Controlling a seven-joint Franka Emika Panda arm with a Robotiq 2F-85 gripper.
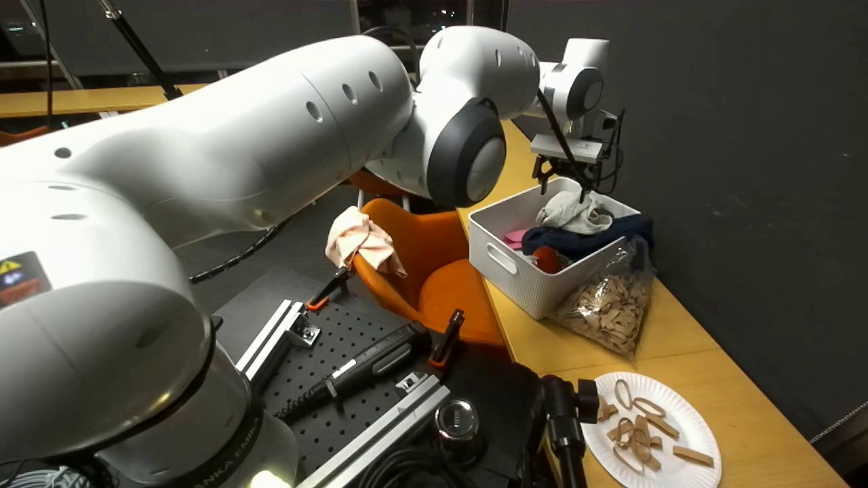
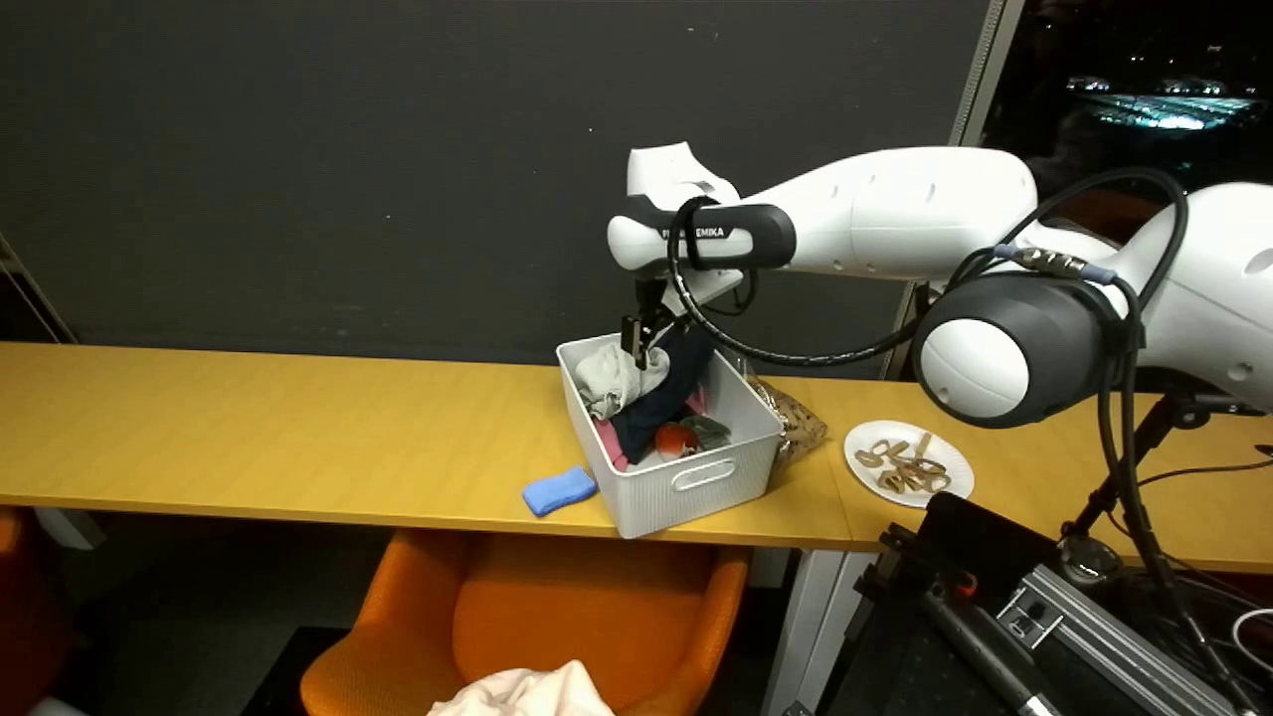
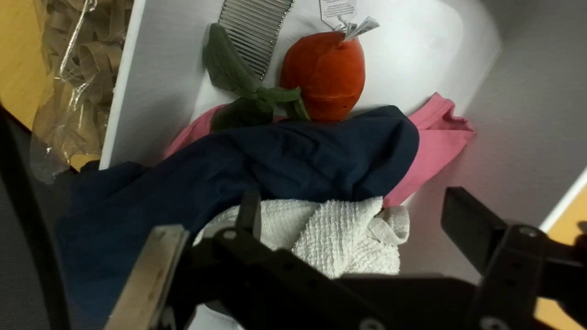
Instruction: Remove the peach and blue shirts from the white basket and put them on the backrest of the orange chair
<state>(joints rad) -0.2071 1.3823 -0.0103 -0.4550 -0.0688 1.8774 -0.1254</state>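
The white basket (image 1: 519, 288) stands on the table, also in an exterior view (image 2: 696, 502). The dark blue shirt (image 3: 293, 156) lies bunched in it and hangs over one rim; it shows in both exterior views (image 1: 583, 237) (image 2: 661, 388). The peach shirt (image 1: 363, 240) is draped over the backrest of the orange chair (image 1: 417, 234); part of it shows in an exterior view (image 2: 527, 694). My gripper (image 3: 353, 220) is open and empty above the basket, over a whitish towel (image 3: 339, 238) beside the blue shirt; it shows in both exterior views (image 1: 564, 190) (image 2: 636, 348).
The basket also holds an orange plush fruit (image 3: 325, 75), a pink cloth (image 3: 435, 142) and a metal comb-like item (image 3: 254, 32). A bag of rubber bands (image 1: 610, 308) leans beside it. A paper plate (image 1: 698, 420) and a small blue cloth (image 2: 559, 490) lie on the table.
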